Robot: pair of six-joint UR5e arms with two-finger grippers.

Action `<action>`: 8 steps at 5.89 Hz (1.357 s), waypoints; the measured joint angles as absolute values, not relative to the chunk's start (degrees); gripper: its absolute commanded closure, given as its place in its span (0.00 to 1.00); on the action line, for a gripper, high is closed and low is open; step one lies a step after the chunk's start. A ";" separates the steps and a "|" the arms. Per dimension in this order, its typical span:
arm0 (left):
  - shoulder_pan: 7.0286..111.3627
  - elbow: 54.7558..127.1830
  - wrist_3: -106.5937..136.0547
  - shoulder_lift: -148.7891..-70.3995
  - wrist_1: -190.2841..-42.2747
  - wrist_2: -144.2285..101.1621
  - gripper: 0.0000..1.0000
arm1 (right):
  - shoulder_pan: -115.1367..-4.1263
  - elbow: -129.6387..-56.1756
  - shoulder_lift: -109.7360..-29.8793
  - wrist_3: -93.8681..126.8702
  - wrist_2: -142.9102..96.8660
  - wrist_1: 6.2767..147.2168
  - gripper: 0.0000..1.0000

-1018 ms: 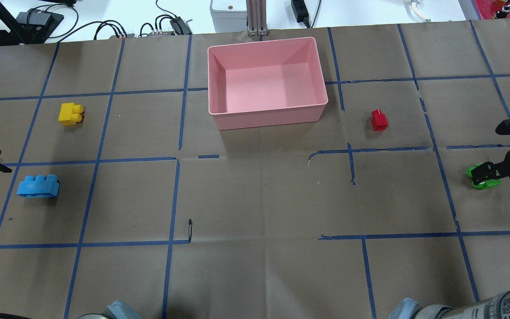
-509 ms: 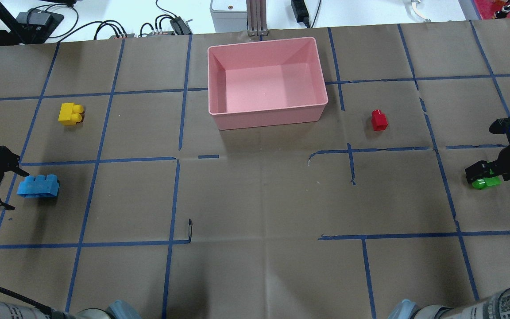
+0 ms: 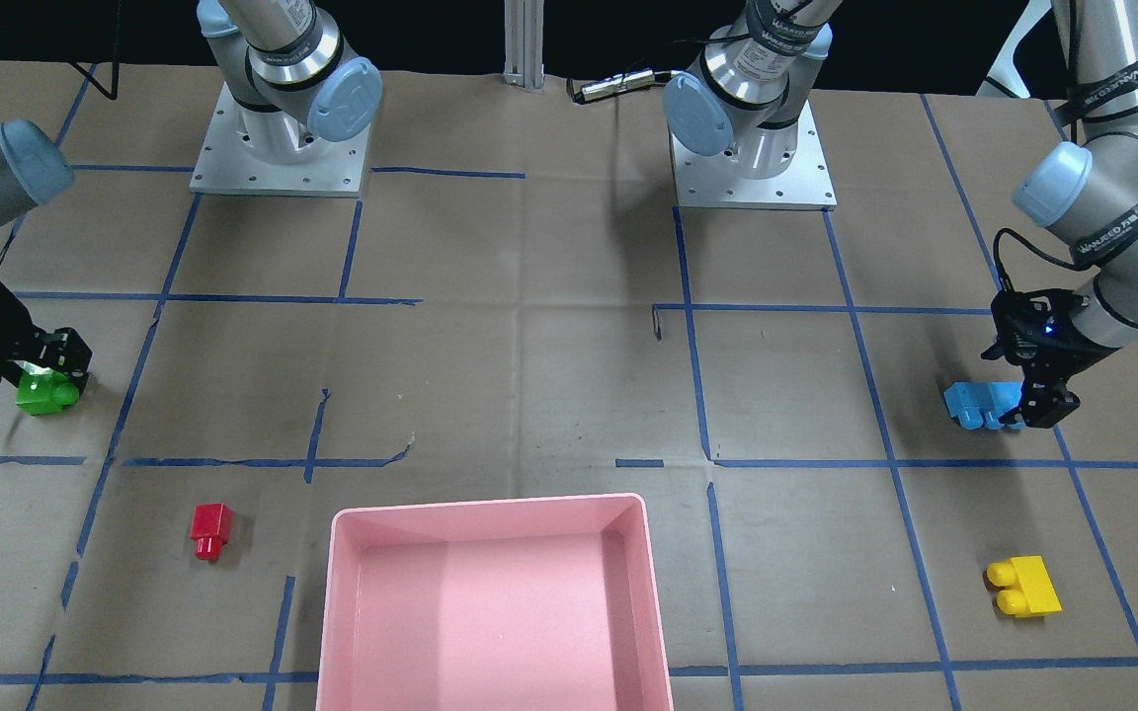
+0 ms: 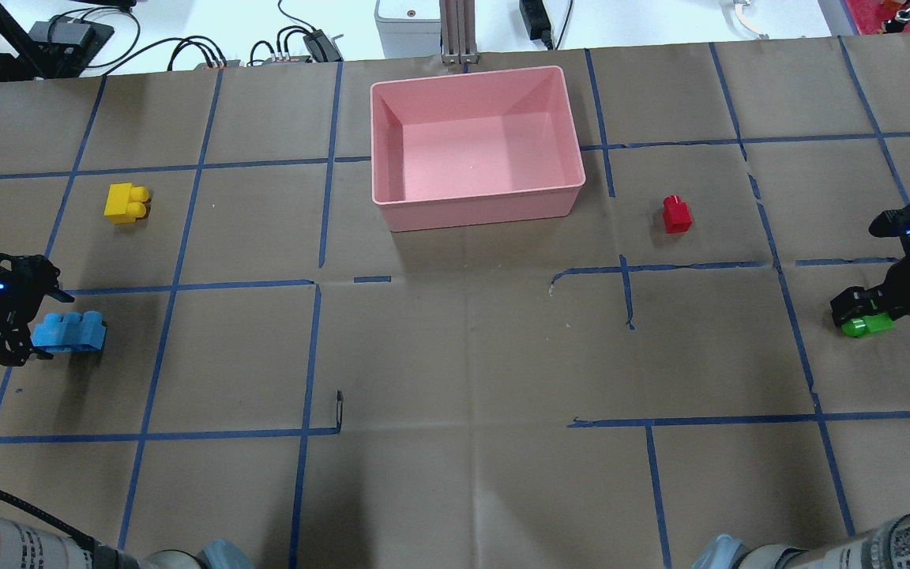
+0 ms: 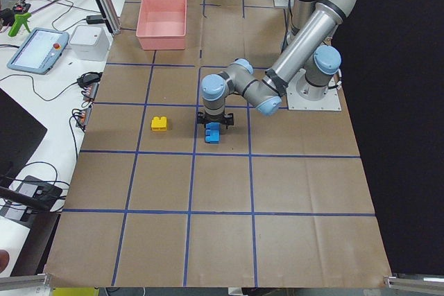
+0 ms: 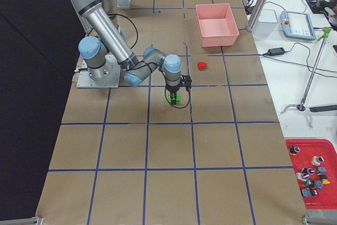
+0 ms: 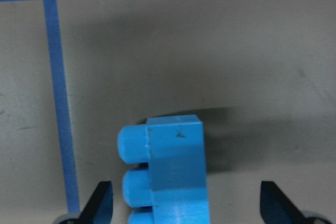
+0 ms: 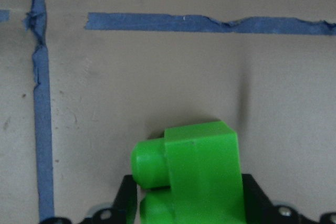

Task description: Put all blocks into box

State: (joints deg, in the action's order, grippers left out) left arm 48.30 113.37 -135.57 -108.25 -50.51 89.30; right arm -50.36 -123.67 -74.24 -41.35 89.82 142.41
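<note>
The blue three-stud block [image 4: 76,332] lies at the table's left. My left gripper [image 4: 40,328] is open around its near end; in the left wrist view the fingers [image 7: 100,203] stand wide of the block [image 7: 173,171]. The green two-stud block [image 4: 870,325] lies at the far right. My right gripper [image 4: 858,310] is down over it, and in the right wrist view its jaws are starting to close around the block [image 8: 194,166]. The yellow block [image 4: 126,203] and the red block [image 4: 676,214] lie loose on the table. The pink box [image 4: 479,209] holds nothing.
The table is brown paper with a grid of blue tape lines [image 4: 186,237]. Cables and grey devices [image 4: 407,24] lie beyond the far edge behind the box. The arms' base plates [image 3: 283,148] are on the robot's side.
My left gripper has moved in from the table's left edge and now straddles the blue block. My right gripper has shifted slightly and settled over the green block.
</note>
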 measured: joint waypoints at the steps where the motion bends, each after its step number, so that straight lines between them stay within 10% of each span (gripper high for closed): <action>1: 48.77 113.42 -135.42 -108.84 -49.22 89.30 0.01 | -50.36 -123.61 -74.32 -42.11 89.88 142.39 0.93; 8: 48.26 114.87 -136.76 -110.27 -47.84 89.47 0.02 | -83.39 -91.75 -74.57 -31.37 77.58 119.79 0.94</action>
